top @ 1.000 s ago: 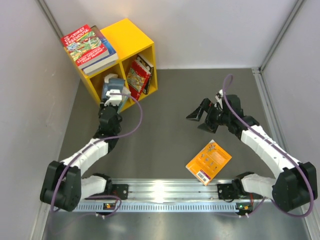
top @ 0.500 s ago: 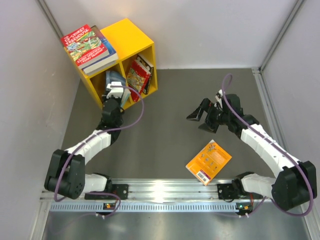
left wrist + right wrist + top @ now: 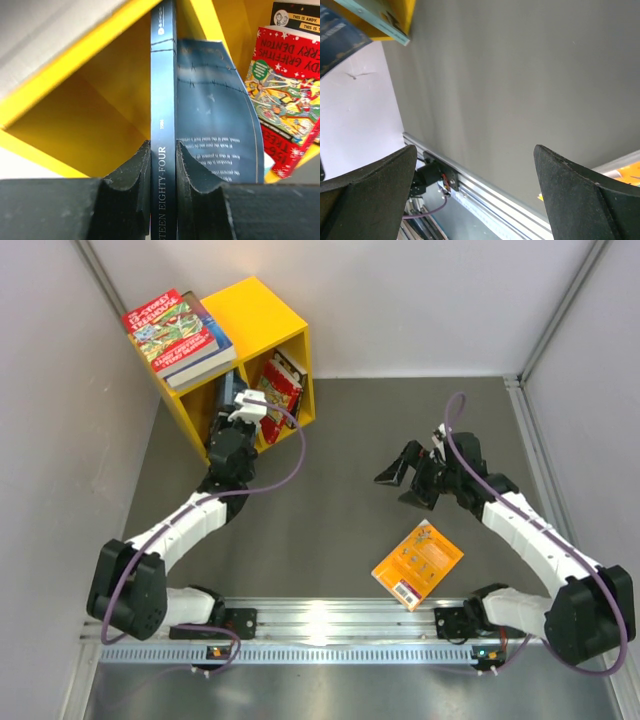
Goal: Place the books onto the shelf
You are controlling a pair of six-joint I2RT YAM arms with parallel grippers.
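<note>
Left gripper point(image 3: 162, 150) is clamped narrow on the spine of a dark blue book point(image 3: 163, 75), one finger point(image 3: 135, 170) on each side, the book standing on edge and pointing straight ahead of the jaws. The far end of the book is in the mouth of the left compartment of the yellow shelf point(image 3: 75, 125), close by the divider point(image 3: 210, 25). From above, that gripper point(image 3: 243, 412) sits right at the shelf point(image 3: 255, 310) front with the blue book point(image 3: 222, 398) half hidden inside. The spine reads "...TEEN EIGHTY-FOUR" in pale letters; the small print on its cover is too blurred to read. In the right compartment a red book point(image 3: 287, 100) stands leaning, with "ANDY GRIFFITHS" and "TERRY DENTON" on its cover, and behind it a black cover point(image 3: 295, 12) says "THIS IS ANDY." From above, two or three books show in that compartment; the exact count I cannot tell. On top of the shelf lies a stack point(image 3: 178, 335), red "Treehouse" cover uppermost, one more under it. One orange book point(image 3: 417, 564) lies flat on the table point(image 3: 330, 500), near the front rail. Right gripper point(image 3: 408, 478) hangs above the table, well apart from the shelf, and the orange book is a little nearer the rail than it is. Its jaws are spread wide with nothing between them, as the wrist view of the right gripper point(image 3: 475, 150) shows.
</note>
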